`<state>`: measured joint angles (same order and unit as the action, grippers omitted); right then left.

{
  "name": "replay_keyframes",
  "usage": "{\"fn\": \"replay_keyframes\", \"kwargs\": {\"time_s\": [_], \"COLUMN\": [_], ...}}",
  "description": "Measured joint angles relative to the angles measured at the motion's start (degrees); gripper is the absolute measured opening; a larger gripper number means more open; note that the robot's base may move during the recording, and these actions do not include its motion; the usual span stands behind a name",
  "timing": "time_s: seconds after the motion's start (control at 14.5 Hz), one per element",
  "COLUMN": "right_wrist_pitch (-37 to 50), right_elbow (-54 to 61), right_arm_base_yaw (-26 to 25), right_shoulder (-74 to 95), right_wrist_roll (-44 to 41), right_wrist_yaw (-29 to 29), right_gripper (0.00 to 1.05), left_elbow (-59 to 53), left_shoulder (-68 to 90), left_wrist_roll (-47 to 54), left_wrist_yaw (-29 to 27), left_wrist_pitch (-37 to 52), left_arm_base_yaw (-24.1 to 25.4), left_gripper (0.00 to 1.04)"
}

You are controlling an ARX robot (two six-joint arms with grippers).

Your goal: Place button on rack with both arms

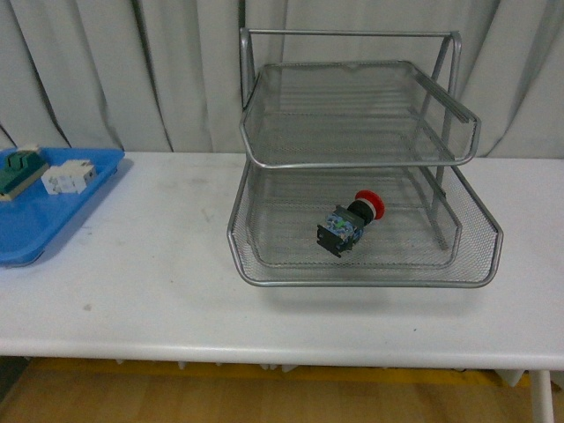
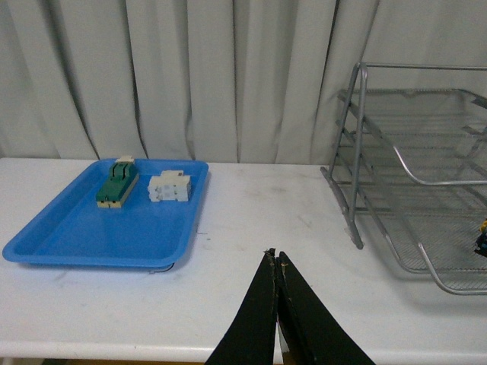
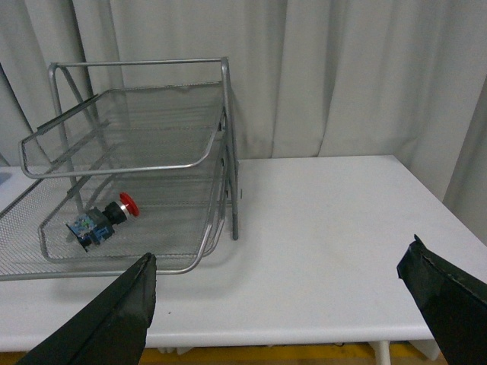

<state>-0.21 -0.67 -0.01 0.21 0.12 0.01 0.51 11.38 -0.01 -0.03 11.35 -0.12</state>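
The button [image 1: 350,224], red cap on a dark body, lies on its side in the lower tier of the silver wire rack [image 1: 366,273]. It also shows in the right wrist view [image 3: 100,220] inside the rack [image 3: 194,262]; only a sliver of it shows at the edge of the left wrist view [image 2: 482,237], where the rack [image 2: 358,228] stands to one side. Neither arm shows in the front view. My left gripper [image 2: 275,257] is shut and empty above the table, between the blue tray and the rack. My right gripper [image 3: 281,262] is wide open and empty, beside the rack.
A flat blue tray [image 1: 53,225] at the table's left end holds a green-and-cream block [image 1: 19,169] and a white blocky component [image 1: 69,176]; both show in the left wrist view too [image 2: 116,184] [image 2: 169,186]. Grey curtains hang behind the white table [image 1: 159,264].
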Motion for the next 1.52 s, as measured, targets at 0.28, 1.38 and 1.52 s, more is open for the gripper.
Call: {"fn": "replay_keyframes", "kwargs": {"time_s": [0.28, 1.38, 1.52], "right_wrist_pitch": [0.0, 15.0, 11.0], "right_elbow": [0.0, -45.5, -46.6], "right_arm_base_yaw": [0.0, 17.6, 20.3], "right_shoulder": [0.0, 88.7, 88.9], "right_wrist_roll": [0.0, 10.4, 9.9], "right_wrist_yaw": [0.0, 2.6, 3.0], "right_gripper": [0.98, 0.74, 0.50], "left_elbow": [0.0, 0.0, 0.0], "left_shoulder": [-10.9, -10.9, -10.9], "left_wrist_roll": [0.0, 0.0, 0.0], "left_wrist_yaw": [0.1, 0.0, 0.0], "left_wrist_pitch": [-10.6, -11.6, -11.6], "left_arm_base_yaw": [0.0, 0.0, 0.0], "left_gripper": [0.02, 0.98, 0.98]}}
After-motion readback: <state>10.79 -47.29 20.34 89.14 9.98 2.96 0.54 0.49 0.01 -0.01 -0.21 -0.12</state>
